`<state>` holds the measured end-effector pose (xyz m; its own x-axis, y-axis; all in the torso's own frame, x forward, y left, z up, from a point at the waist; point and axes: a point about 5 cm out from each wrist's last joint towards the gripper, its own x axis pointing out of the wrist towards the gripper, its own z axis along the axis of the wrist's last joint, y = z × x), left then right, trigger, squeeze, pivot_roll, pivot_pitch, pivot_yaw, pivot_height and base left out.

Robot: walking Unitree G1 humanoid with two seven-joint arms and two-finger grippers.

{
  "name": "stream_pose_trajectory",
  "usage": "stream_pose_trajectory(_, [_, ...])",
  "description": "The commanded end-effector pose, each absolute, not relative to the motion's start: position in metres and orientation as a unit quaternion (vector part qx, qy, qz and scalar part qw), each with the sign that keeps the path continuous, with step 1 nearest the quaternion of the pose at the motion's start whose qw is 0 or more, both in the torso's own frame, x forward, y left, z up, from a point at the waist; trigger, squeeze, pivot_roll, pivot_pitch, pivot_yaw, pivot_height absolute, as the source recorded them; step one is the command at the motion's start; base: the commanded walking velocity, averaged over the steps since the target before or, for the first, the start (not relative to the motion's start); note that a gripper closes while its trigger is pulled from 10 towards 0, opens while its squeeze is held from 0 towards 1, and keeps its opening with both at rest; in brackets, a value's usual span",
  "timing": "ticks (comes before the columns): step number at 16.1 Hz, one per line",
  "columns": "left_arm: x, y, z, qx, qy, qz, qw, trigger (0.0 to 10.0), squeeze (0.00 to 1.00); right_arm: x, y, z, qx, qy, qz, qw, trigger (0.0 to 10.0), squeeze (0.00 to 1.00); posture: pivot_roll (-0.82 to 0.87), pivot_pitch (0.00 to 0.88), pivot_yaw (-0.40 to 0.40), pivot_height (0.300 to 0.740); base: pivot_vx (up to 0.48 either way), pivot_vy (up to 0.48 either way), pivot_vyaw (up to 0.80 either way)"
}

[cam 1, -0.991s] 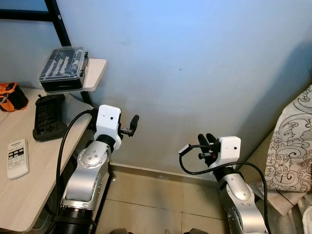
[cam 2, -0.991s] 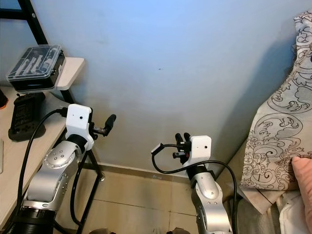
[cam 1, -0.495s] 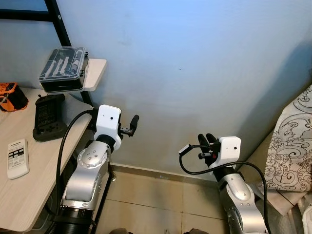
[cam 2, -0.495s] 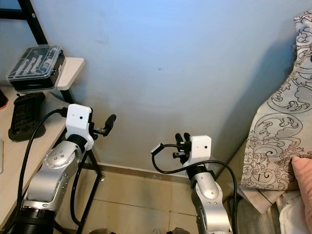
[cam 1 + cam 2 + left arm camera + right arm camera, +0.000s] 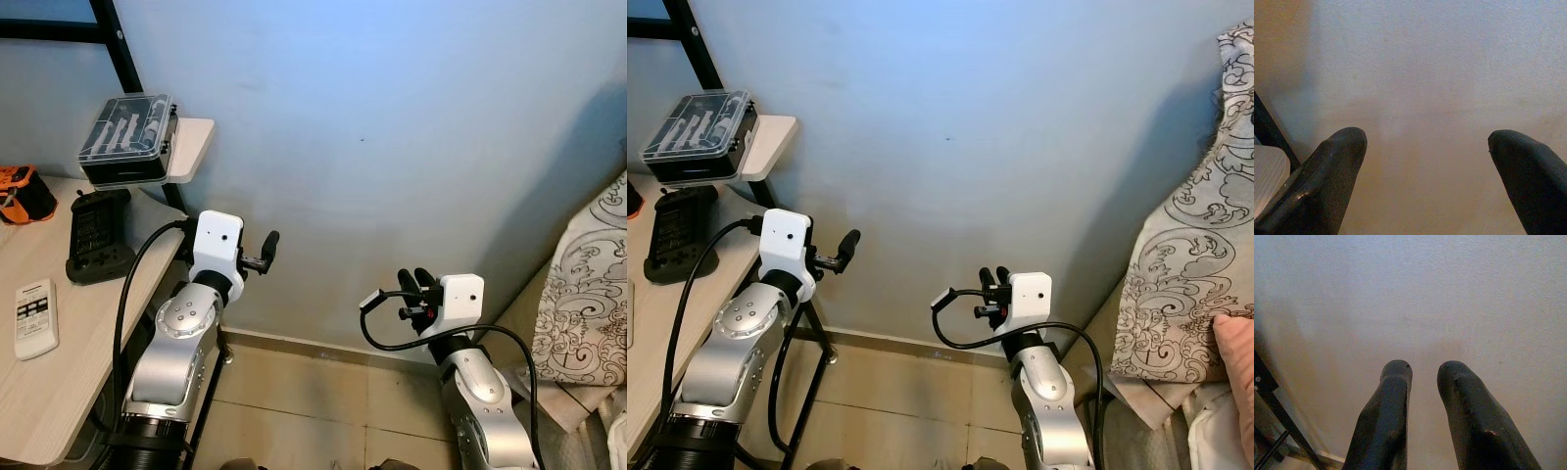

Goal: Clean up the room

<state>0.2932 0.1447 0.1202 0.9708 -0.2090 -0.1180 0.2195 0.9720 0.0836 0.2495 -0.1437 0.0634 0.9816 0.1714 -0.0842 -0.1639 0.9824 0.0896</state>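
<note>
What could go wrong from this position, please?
Both arms face the wall closely; stepping forward might push the left gripper or right gripper into it. The left arm is beside the desk, so turning could bump its edge. The right arm's loose cable might snag.

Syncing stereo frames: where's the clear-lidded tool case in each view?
Left eye view: tool case upper left, on the small shelf above the desk.
Right eye view: tool case at the far left edge, same shelf.
Left wrist view: not in it.
Right wrist view: not in it.
Shared landmark: the black handheld controller just below the case.
</note>
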Motion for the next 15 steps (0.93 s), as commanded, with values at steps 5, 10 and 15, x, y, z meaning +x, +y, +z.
stream_pose_trajectory(5, [0.2950,0.1254,0.1249,-0.003,0.020,-0.141,0.990,10.0,0.00,0.2648,-0.1406,0.0831,0.055,0.025,0.081,0.995,10.0,0.00,0.03,0.000,0.000,0.710,0.000,0.000,0.00])
stream_pose_trajectory(10, [0.2950,0.1254,0.1249,-0.003,0.020,-0.141,0.990,10.0,0.00,0.2648,-0.1406,0.0831,0.055,0.025,0.081,0.995,10.0,0.00,0.03,0.000,0.000,0.710,0.000,0.000,0.00])
stream_pose_trajectory(15, [0.2965,0.1249,0.1247,-0.003,0.021,-0.141,0.990,10.0,0.00,0.2657,-0.1396,0.0838,0.059,0.024,0.083,0.995,10.0,0.00,0.02,0.000,0.004,0.710,0.000,0.000,0.00])
